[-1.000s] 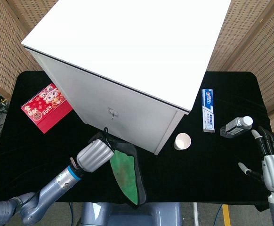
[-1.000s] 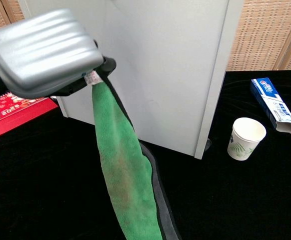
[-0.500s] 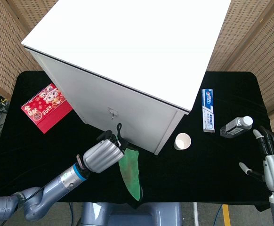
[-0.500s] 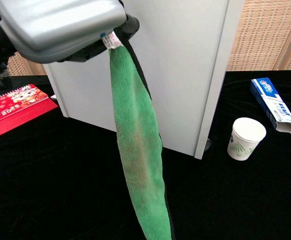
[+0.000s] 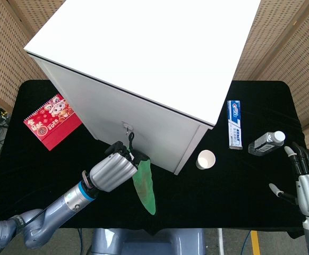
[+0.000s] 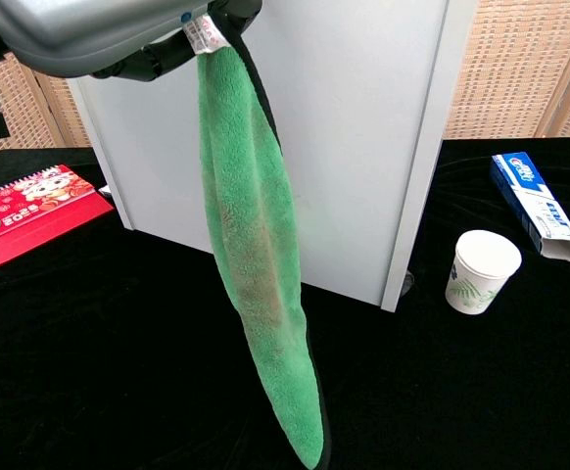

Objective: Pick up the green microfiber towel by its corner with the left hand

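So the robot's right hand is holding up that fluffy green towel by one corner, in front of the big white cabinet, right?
Not quite: the left hand holds it, not the right. The head view shows the green microfiber towel hanging from that hand by its corner before the white cabinet, while the right hand holds nothing.

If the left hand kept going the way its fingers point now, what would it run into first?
Probably the white cabinet: the left hand, gripping the green towel by a corner, has its fingers aimed at the front panel. Depth is unclear.
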`<state>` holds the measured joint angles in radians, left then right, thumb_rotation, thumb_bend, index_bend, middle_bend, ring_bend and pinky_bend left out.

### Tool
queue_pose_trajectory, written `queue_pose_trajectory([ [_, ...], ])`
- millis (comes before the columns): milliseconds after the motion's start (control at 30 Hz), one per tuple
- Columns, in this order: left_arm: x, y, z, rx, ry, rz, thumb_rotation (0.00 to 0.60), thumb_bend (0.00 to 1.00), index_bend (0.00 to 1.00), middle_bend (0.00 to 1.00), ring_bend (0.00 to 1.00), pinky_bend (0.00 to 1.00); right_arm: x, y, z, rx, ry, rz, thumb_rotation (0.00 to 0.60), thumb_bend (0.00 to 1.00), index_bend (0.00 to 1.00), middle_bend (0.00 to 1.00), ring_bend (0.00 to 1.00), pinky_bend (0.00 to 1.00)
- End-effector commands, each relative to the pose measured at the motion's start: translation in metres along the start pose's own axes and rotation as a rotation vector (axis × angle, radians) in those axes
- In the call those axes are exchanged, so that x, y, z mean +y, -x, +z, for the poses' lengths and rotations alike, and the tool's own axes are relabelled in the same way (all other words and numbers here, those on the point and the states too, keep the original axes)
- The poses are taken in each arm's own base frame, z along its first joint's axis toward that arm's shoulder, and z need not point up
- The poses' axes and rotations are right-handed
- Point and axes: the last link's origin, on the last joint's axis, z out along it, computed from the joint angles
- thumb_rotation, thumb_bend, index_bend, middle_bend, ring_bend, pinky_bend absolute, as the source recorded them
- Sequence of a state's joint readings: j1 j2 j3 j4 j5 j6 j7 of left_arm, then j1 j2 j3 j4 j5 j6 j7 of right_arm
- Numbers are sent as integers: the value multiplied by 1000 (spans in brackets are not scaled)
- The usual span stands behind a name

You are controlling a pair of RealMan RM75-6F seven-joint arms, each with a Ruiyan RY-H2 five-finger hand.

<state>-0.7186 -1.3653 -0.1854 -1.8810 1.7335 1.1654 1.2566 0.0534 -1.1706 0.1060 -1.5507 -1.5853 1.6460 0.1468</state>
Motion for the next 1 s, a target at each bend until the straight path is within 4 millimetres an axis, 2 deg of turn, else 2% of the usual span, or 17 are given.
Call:
queue_pose_trajectory([
  [33,0,1,-2,-6,2,8,600,597,666,956,873,788,0,0,0,-3,3,1,600,167,22,0,0,0],
  [1000,-8,16,-17,-19,-54,11,600,597,670,956,873,788,0,2,0,-13,5,-7,600,167,19,0,0,0],
])
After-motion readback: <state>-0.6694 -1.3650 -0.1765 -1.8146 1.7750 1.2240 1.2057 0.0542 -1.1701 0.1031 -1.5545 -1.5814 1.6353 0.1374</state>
